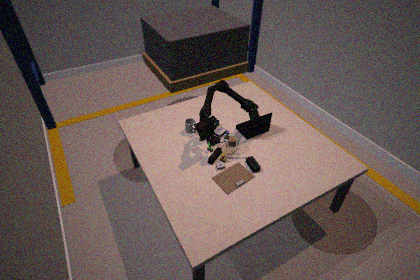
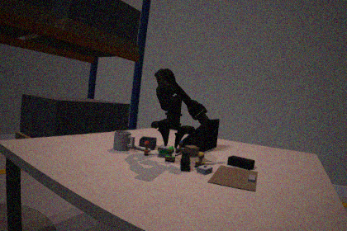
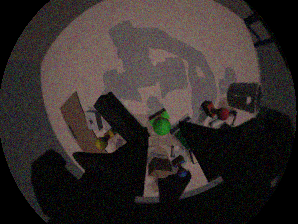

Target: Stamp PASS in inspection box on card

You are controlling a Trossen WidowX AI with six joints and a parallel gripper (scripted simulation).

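Two fingers of the gripper (image 1: 213,140) (image 2: 171,147) (image 3: 171,128) stand partly apart, with nothing clamped between them. They point down above the green-knobbed stamp (image 1: 210,147) (image 2: 169,158) (image 3: 161,126), which I take for the PASS one, though from where I stand no lettering can be read. It sits on the table (image 1: 300,174) (image 2: 124,201) (image 3: 65,70), among the other small things.

The crowding worries me most. A finger coming down slightly off line could land on the knob, tip the stamp, or shove the dark block (image 1: 215,155) (image 2: 185,162) (image 3: 117,116) close by. Gripping the round knob too high might let it roll askew, and a tilted stamp would ink unevenly and print only an edge. The light is dim, so picking the wrong colour is possible too. Later, a slide or second touch on the card would smear the print.

As for numbers, I count three knobbed stamps: the green, one red-knobbed stamp (image 2: 146,143) (image 3: 223,114) and one yellow-knobbed stamp (image 1: 223,157) (image 2: 201,154) (image 3: 101,144). A blue bit (image 3: 183,173) may make a fourth. There is one mug (image 1: 189,126) (image 2: 121,141) (image 3: 244,97) and one brown sheet (image 1: 233,178) (image 2: 233,177) (image 3: 79,122). Which piece is the pad, I cannot tell.
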